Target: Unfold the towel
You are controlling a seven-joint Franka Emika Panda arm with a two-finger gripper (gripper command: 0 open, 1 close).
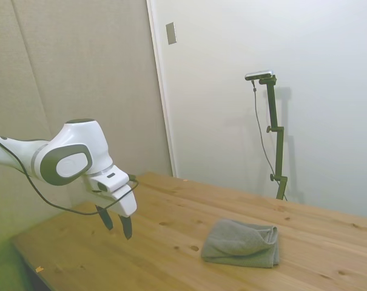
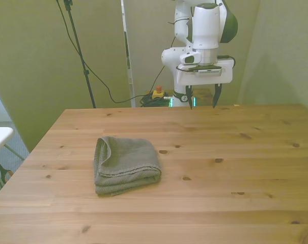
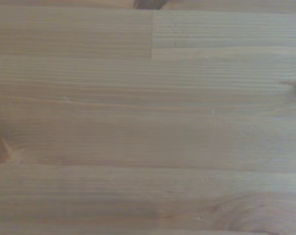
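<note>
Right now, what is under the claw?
Only bare wooden table; the claw hangs open above it, holding nothing. The towel lies folded well away, and whatever its folds cover cannot be seen.

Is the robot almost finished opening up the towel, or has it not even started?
It has not started yet. The towel lies folded in layers on the wooden table, nothing touching it. The pincer is open and empty, up in the air near the table's far edge, well away from the towel; the wrist view shows only bare wood. Everything is left: reach the towel, grab an edge or corner, and pull it open flat.
</note>
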